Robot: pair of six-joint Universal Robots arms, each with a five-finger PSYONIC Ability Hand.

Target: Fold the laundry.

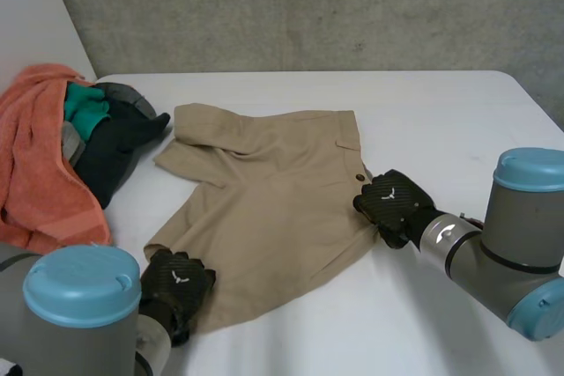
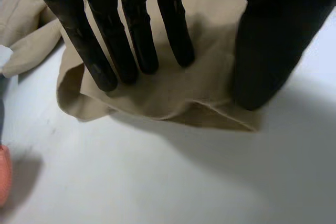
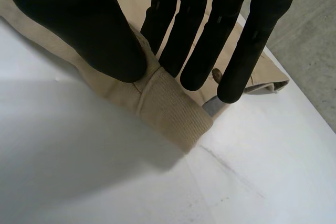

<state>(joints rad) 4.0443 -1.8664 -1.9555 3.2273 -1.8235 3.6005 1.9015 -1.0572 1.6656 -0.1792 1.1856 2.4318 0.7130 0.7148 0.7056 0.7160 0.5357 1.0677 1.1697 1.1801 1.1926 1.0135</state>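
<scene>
**Shorts lying crosswise, one hand at each end of the near edge**

The khaki shorts are lying spread on the white table. Their long axis is running across in front of me: waist toward my right, legs toward my left. The farther leg is lying partly doubled over on itself, and the nearer leg is reaching down to my left arm.

I am resting my left hand on the near left corner of the shorts, at the hem of the nearer leg. In the left wrist view my fingers are lying straight and slightly spread, tips pressing down on the cloth. My thumb is pressing on the same hem, just beside them. I am gripping nothing there, only pinning.

I am holding my right hand at the waistband, just beside the button. There too the fingers are coming down straight onto the cloth. The thumb is closing toward them, pinching the band between, as far as I can make out.

So the garment is lying between my hands and away from me, with each hand nearest its own end. I am judging that the coming fold turns on this: both hands have to take hold of the near edge and carry it away from me, along the short axis, onto the far edge.

The heap of laundry is waiting at the far left, just touching the farther leg.
</scene>
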